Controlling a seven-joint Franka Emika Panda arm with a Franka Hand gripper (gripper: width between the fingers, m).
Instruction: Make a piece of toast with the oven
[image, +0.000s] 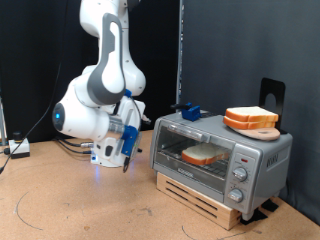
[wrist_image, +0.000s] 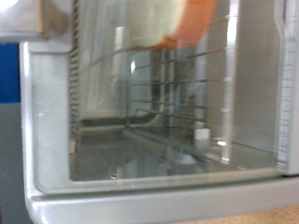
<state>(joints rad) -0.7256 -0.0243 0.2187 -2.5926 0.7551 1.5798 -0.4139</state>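
Observation:
The silver-grey oven (image: 222, 157) stands at the exterior view's right on a low wooden crate, with its glass door up against its front. One slice of toast (image: 204, 155) lies on the wire rack inside, seen through the glass. My gripper (image: 126, 158) is tilted mostly sideways to the oven's left, a short gap from the door, with nothing seen between its fingers. The wrist view faces the oven's glass door (wrist_image: 159, 112) close up, with the wire rack (wrist_image: 177, 93) and the toast (wrist_image: 163, 21) behind it. My fingers do not show in the wrist view.
A pile of like slices (image: 251, 117) sits on a wooden board on the oven's top, with a blue object (image: 190, 111) at the top's other end. A column of round knobs (image: 241, 174) is on the oven's right front. A black bracket (image: 272, 96) stands behind. Cables (image: 15, 148) lie at far left.

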